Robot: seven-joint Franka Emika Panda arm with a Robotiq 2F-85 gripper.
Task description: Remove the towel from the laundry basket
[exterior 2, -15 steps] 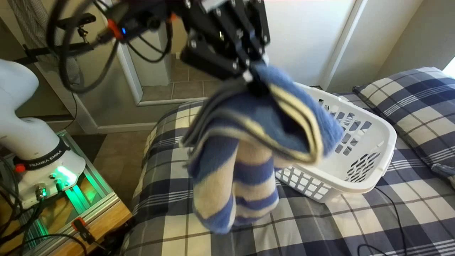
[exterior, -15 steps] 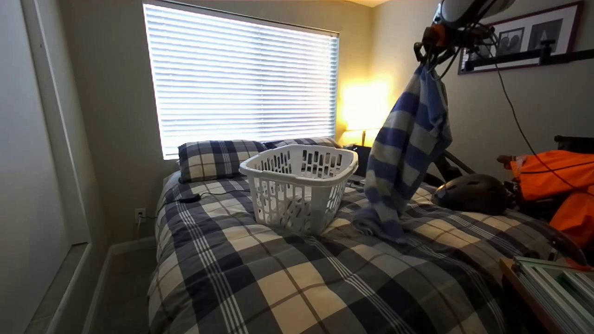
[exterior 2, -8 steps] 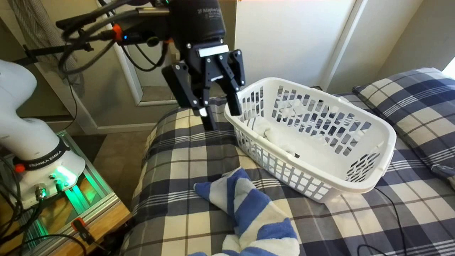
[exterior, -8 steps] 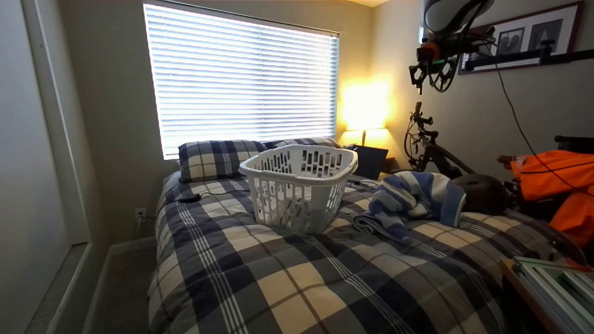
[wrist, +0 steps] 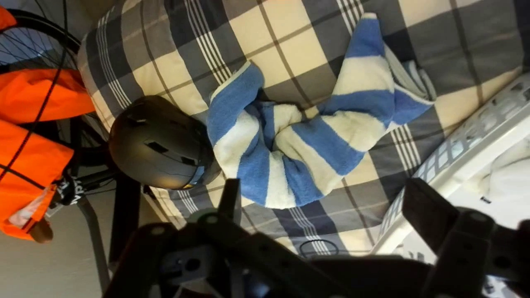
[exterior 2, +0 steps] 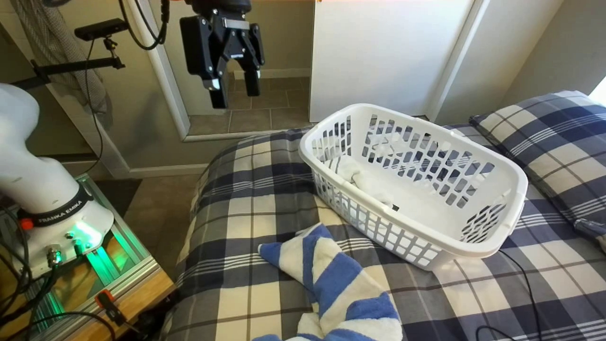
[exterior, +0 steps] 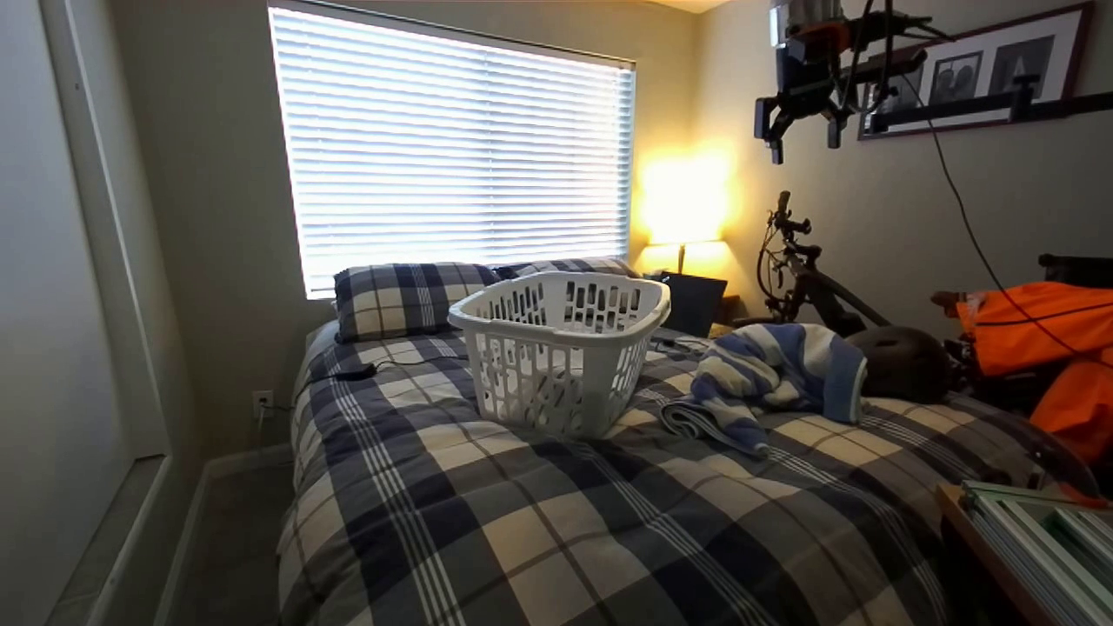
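Observation:
The blue-and-white striped towel (wrist: pixel 252 174) lies crumpled on the plaid bedspread, outside the laundry basket; both exterior views show it too (exterior: pixel 787 369) (exterior 2: pixel 331 274). Beside it stands the white laundry basket (exterior 2: pixel 473 248), upright, its slotted walls and thick rim (wrist: pixel 468 176) at the right of the wrist view. High above the bed, my gripper (exterior: pixel 805 146) is well clear of both. Its fingers are spread wide with nothing between them, as an exterior view (exterior 2: pixel 236 97) and the wrist view (wrist: pixel 323 188) show. Something white (exterior 2: pixel 362 182) lies inside the basket.
A dark helmet (wrist: pixel 159 142) touches or nearly touches the towel. Orange fabric (exterior: pixel 1043 326) and a bicycle (exterior: pixel 809 278) are past the bed's side. Plaid pillows (exterior 2: pixel 549 142) lie behind the basket, and a thin black cable (exterior 2: pixel 528 284) runs over the bedspread.
A second ago the towel hung from my gripper; the jaws let it go and it dropped onto the bed. The gripper has since come down a little, moved away from the basket and spread wider.

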